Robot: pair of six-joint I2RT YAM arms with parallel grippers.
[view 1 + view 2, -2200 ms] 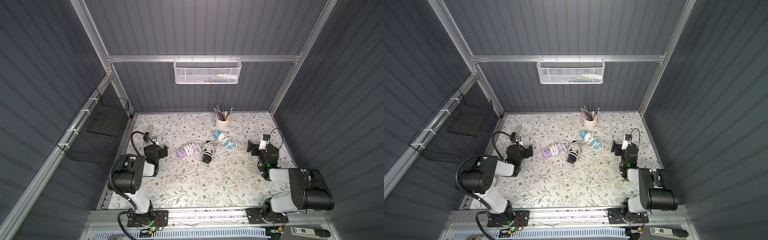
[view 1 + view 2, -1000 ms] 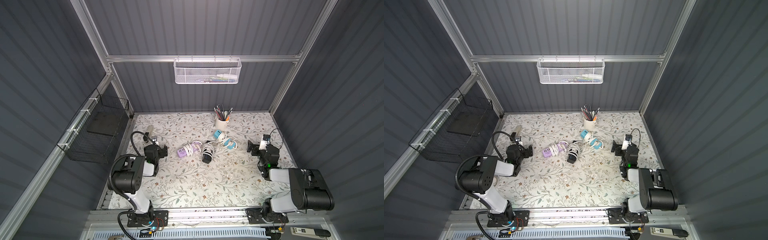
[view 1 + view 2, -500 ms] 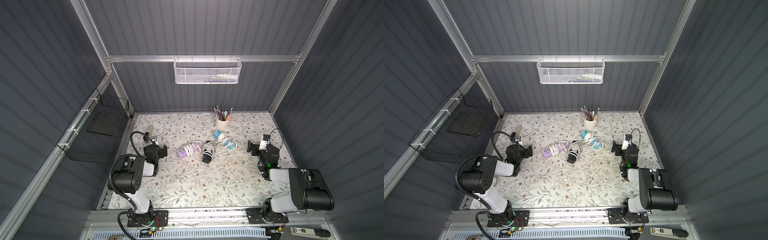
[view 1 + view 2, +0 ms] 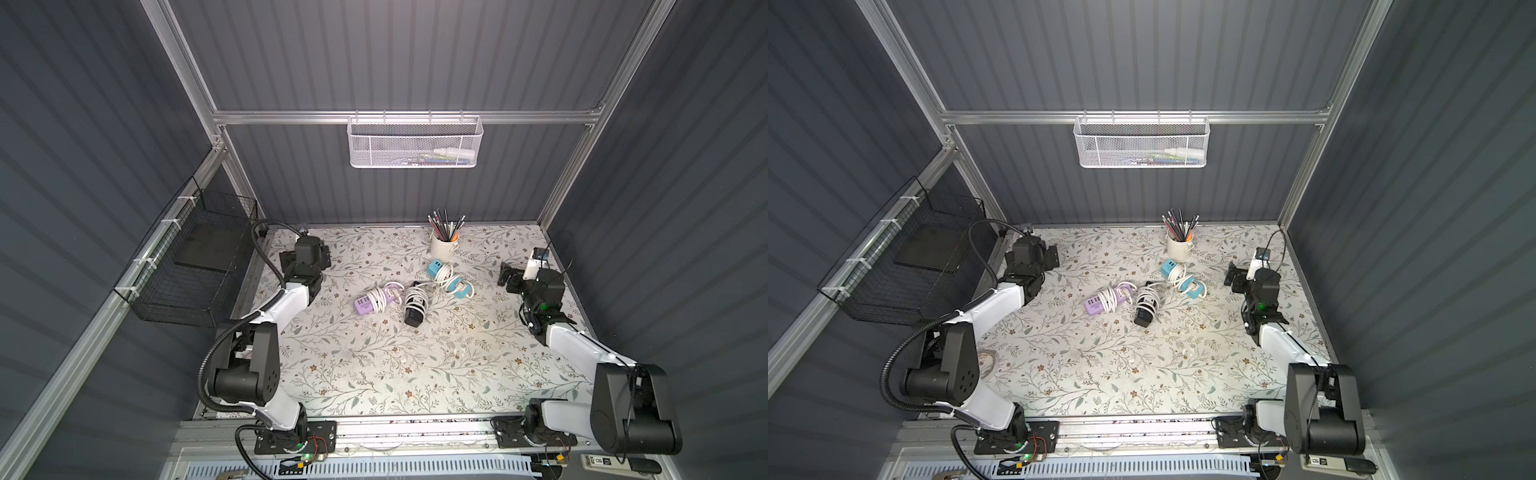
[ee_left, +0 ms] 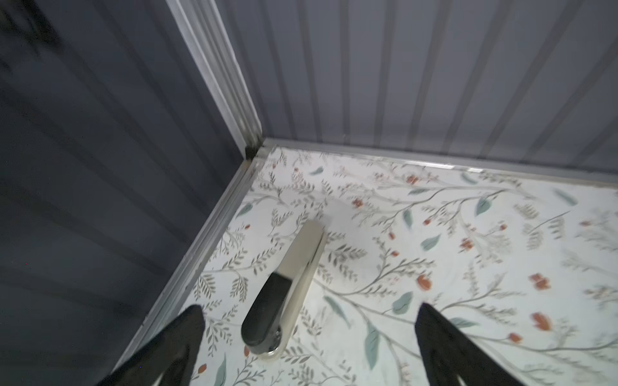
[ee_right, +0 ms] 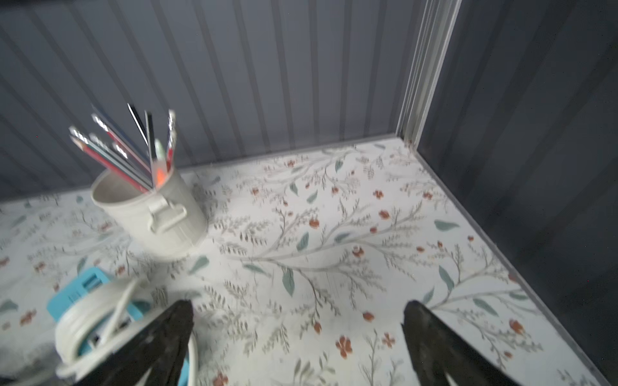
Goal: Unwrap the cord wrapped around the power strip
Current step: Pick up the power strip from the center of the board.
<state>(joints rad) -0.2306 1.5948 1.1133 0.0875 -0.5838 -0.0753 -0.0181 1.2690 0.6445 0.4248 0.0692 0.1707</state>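
So the floral table (image 4: 374, 374) is the biggest thing here. A black wire basket (image 4: 174, 307) hangs off the wall past its left edge, and a white mesh basket (image 4: 415, 145) hangs on the rail above the back edge.

My left gripper (image 5: 311, 309) is up by the back left corner. The jaws are spread wide with nothing between them but tabletop. My right gripper (image 6: 297, 304) sits along the right edge toward the back, also wide open and empty.

A pencil cup (image 4: 441, 249) stands near the middle of the back edge. Just in front of it are three strips, each bundled in its own white cord. The blue power strip (image 4: 435, 268) is closest to the cup, the black power strip (image 4: 414, 316) is nearer the centre, and the purple power strip (image 4: 365, 306) is just beside the black one on its left. The blue one is the nearest to my right fingers (image 6: 160, 337), but neither gripper touches any strip.

Smallest thing is a flat silver-and-black tool (image 5: 287, 287) lying by the back left corner, right under my left gripper's view.
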